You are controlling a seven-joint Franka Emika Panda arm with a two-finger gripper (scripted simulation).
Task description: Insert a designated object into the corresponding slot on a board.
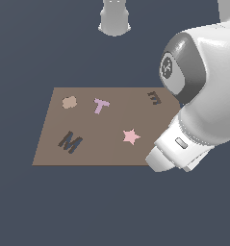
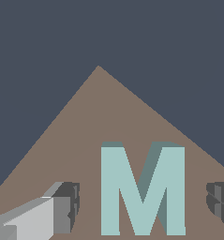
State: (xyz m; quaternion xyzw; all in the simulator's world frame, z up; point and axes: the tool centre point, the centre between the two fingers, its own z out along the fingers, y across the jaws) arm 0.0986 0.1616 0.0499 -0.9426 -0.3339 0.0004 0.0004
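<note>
Exterior view: the board point(image 1: 107, 127) lies flat on the bench point(image 1: 39, 206). The M-shaped slot point(image 1: 70, 142) sits near its left edge, beside the lilac T point(image 1: 101, 105) and pink star point(image 1: 131, 137).

Wrist view: the claw point(image 2: 144, 206) is released, fingers point(image 2: 66, 206) apart on either side of the teal M block point(image 2: 143, 187), not touching it. The block rests on the board, near one corner.

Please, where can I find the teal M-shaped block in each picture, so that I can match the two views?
Exterior view: the teal M block is not visible; the arm's white body covers the board's corner toward the exterior view's right.
Wrist view: the teal M block stands upright between the two fingers of the open hand, apart from both.
Shared landmark: the brown board.
</note>
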